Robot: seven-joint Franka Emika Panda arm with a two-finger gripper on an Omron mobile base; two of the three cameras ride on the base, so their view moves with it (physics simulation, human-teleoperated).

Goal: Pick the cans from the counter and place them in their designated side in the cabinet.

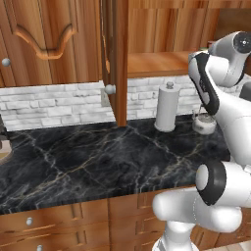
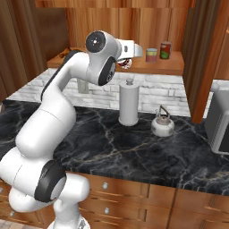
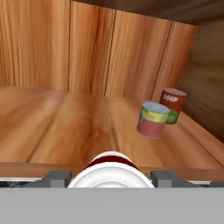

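A white brick wall runs across the middle left of the frame. Below the worktop, brown drawers with small silver knobs fill the lower edge. Light is even.

This is a home kitchen. A long black marble desk with pale veins runs over brown wooden drawers with small silver knobs. A white brick backsplash lines the wall behind it. Above hangs a wooden cabinet with an open shelf holding cans. On the desk stand a paper-towel roll and a silver kettle, with a grey appliance at the right edge.
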